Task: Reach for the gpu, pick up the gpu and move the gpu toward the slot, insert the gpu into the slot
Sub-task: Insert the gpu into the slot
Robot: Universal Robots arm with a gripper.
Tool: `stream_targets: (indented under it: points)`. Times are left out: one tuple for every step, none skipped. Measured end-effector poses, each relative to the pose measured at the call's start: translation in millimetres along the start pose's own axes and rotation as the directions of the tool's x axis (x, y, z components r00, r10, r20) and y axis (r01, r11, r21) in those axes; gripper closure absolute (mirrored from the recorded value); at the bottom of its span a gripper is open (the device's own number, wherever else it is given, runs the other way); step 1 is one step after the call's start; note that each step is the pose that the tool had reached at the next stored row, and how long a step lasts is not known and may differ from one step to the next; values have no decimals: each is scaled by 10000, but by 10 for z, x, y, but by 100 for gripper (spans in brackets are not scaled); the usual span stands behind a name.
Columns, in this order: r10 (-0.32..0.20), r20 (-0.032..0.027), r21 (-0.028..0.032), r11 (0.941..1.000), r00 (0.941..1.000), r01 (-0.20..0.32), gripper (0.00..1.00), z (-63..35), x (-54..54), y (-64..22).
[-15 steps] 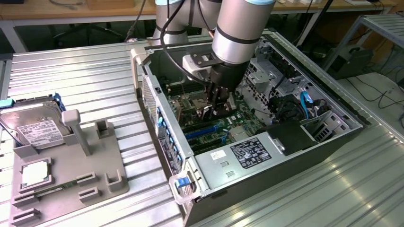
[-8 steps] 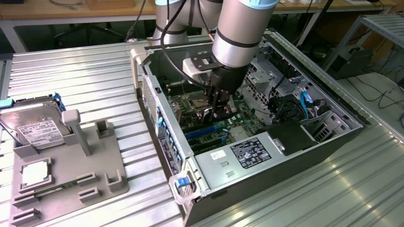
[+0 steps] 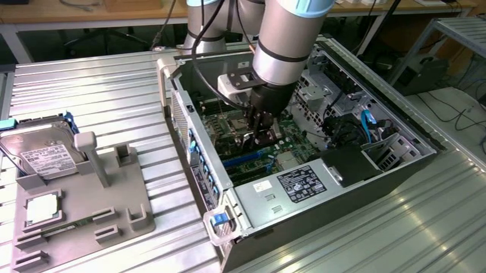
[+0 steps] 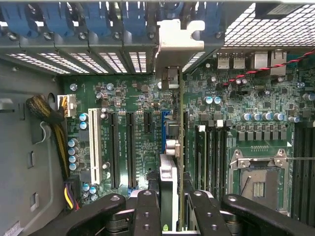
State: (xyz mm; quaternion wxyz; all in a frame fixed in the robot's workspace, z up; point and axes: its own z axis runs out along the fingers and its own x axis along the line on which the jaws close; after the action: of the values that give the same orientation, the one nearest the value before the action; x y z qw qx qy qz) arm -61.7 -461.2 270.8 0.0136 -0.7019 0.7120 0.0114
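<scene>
With its fingers closed on the top edge of the gpu (image 4: 173, 196), the gripper (image 4: 171, 209) hangs inside the open computer case (image 3: 395, 170), low over the green motherboard (image 4: 138, 98). In the wrist view the card runs edge-on, straight away from the fingers, thin and upright, and its silver end bracket (image 4: 174, 42) stands against the row of blue rear retainers (image 4: 93, 19) at the case's back wall. The blue slot (image 4: 163, 132) lies directly beside and under the card's lower edge, between the black card connectors (image 4: 130, 147) on one side and the black memory-stick slots (image 4: 209, 157) on the other; whether the card's edge has already entered the slot cannot be told. In the exterior view the arm (image 3: 285, 40) comes down into the case, the gripper's dark fingers close above the board. By my judgement the carrying step is over and the insertion step is in hand. That step calls for a straight, level push down along the slot's length, the bracket kept in line with its opening in the rear wall, since a tilted card would likely jam at one end. Outside the case, toward the exterior view's left, a grey holder tray (image 3: 83, 210) carries a silver hard drive (image 3: 38, 151) and a small square processor chip (image 3: 42, 207).
</scene>
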Motion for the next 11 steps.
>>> stream_targets:
  points:
    - [0,0,0,10000,10000,0,73,16,1,1]
    - [0,-1,0,10000,10000,0,73,32,1,2]
    - [3,-1,1,10000,10000,-3,73,44,2,6]
    - [1,-1,1,10000,10000,-1,73,54,2,9]
    - [2,-1,0,10000,10000,-2,73,64,3,10]
    - [2,-2,-1,10000,10000,-2,73,76,3,10]
    - [2,0,-2,10000,10000,-2,73,87,3,11]
    - [1,-2,-4,10000,10000,-1,73,95,4,11]
    - [2,-2,-5,10000,10000,-2,73,101,4,11]
    - [2,-1,-5,10000,10000,-2,73,125,5,11]
    - [8,-3,-6,10000,10000,-8,73,138,7,11]
